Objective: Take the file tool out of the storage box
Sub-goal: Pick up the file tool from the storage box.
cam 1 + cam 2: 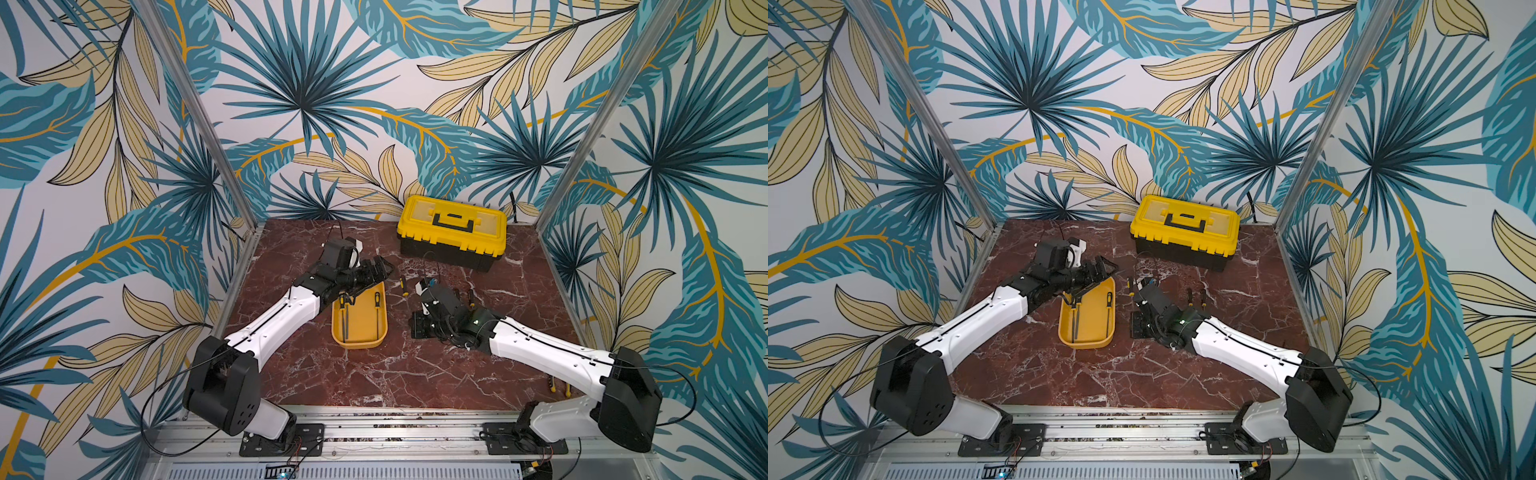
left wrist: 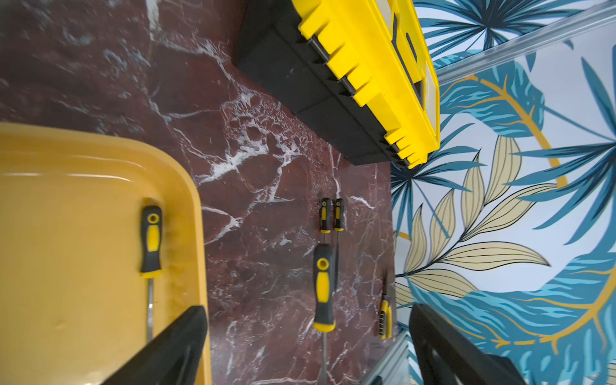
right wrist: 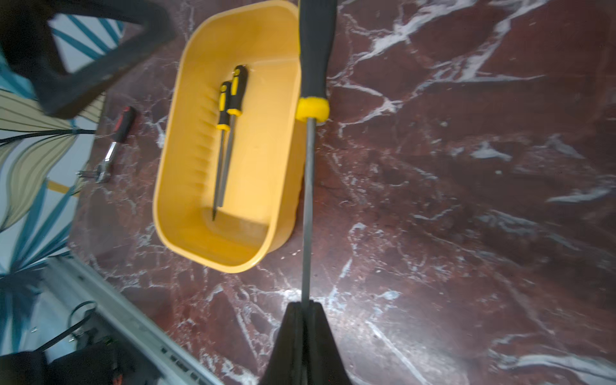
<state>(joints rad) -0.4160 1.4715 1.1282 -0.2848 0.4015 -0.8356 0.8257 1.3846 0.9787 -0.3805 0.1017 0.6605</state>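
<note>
The storage box [image 1: 360, 341] [image 1: 1086, 343] is a shallow yellow-orange tray at mid-table. Inside it, two file tools [image 3: 230, 100] lie side by side, and one more [image 2: 151, 240] lies along the wall nearest the right arm. My right gripper [image 3: 302, 305] is shut on the metal shaft of another file tool [image 3: 310, 166]. That one is outside the box, beside its right rim, and its black-and-yellow handle [image 1: 404, 286] points to the back. My left gripper [image 2: 308, 346] hovers over the box's far end with its fingers [image 2: 173, 346] wide apart and nothing between them.
A black toolbox with a yellow lid [image 1: 452, 232] stands at the back. Two more file handles [image 2: 331, 215] lie on the marble right of the held file. Yellow-handled pliers [image 2: 386, 313] lie near the right edge. A wrench [image 3: 116, 140] lies left of the box.
</note>
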